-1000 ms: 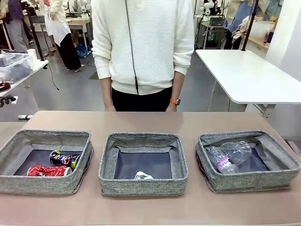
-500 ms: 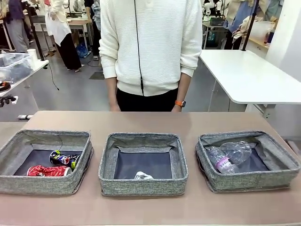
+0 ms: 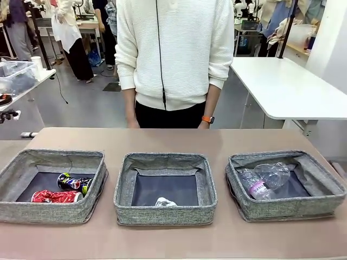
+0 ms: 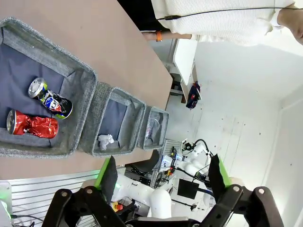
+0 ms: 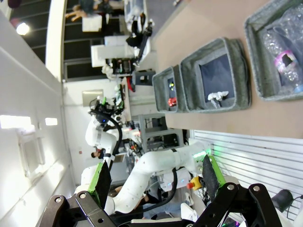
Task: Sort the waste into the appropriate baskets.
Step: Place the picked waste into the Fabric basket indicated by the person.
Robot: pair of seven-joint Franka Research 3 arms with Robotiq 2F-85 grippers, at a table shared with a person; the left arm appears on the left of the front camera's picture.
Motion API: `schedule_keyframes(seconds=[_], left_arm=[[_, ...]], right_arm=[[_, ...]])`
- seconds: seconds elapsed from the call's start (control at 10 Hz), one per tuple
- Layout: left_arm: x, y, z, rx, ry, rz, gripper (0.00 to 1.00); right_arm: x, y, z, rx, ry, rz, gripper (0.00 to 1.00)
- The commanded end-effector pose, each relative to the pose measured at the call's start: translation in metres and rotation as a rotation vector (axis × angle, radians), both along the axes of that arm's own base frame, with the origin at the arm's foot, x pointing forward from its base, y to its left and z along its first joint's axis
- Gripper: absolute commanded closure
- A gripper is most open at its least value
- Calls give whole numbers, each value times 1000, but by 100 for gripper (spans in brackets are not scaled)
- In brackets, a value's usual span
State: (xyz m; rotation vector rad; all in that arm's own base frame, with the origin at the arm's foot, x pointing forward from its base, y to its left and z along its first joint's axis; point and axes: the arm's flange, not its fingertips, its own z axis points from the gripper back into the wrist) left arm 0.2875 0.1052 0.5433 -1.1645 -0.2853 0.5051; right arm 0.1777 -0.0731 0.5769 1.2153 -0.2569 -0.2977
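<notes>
place: robotics lab/workshop | evidence: worktables, other robot rigs, people working behind

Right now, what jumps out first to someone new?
Three grey baskets in a row on the brown table: left basket holds a crushed red can and a dark multicoloured can, middle basket a paper wad, right basket two clear bottles. A person in a white sweater stands behind.

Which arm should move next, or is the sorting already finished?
Neither: nothing is left on the table. Both cans lie in the left basket, the paper wad in the middle basket, the bottles in the right basket.
</notes>
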Motion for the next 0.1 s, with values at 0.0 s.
schedule_keyframes(seconds=[0.0], left_arm=[[1, 0, 2, -9, -15, 5, 0]], right_arm=[[2, 1, 3, 12, -30, 9, 0]])
